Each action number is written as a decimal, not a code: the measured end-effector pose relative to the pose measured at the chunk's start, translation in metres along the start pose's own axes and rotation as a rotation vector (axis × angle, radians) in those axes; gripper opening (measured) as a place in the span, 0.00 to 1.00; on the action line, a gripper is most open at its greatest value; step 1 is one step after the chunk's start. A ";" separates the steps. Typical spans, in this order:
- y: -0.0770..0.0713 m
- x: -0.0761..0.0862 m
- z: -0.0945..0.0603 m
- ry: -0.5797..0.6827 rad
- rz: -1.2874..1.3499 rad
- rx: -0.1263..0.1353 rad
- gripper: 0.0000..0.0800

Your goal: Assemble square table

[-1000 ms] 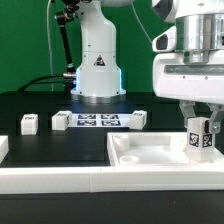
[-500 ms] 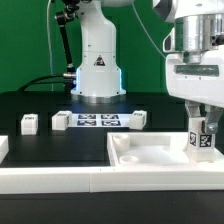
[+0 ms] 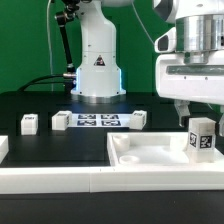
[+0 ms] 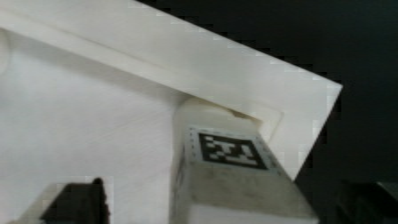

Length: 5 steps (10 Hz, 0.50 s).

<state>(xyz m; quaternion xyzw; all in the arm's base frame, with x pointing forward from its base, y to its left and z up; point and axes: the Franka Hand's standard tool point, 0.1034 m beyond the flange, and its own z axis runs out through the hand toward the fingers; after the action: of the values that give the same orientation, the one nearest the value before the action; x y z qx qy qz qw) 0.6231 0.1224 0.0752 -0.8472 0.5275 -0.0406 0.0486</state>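
Note:
The white square tabletop [image 3: 150, 157] lies at the exterior view's right, rim up. A white tagged leg [image 3: 201, 138] stands upright in its near right corner socket. My gripper [image 3: 199, 112] hangs just above and around the leg's top, open, with its fingers apart from the leg's sides. In the wrist view the leg [image 4: 228, 160] shows its tag against the tabletop [image 4: 89, 110]. A dark finger [image 4: 75, 202] stands off to one side with a white gap between it and the leg. Three more legs [image 3: 28, 123] [image 3: 61, 119] [image 3: 138, 119] lie on the black table behind.
The marker board [image 3: 98, 121] lies between the loose legs in front of the robot's white base [image 3: 97, 72]. A long white border rail [image 3: 50, 181] runs along the front edge. Another white piece [image 3: 3, 148] sits at the far left.
The gripper was shut on the leg; its jaws have spread and let go. The leg stays standing in the corner socket.

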 end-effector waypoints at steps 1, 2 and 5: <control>0.000 0.000 0.000 0.000 -0.078 0.000 0.81; 0.000 0.000 0.000 0.001 -0.174 -0.003 0.81; -0.001 -0.003 -0.001 -0.007 -0.470 -0.017 0.81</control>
<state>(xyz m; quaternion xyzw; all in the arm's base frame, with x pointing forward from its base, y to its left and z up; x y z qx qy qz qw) 0.6223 0.1254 0.0765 -0.9472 0.3161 -0.0435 0.0322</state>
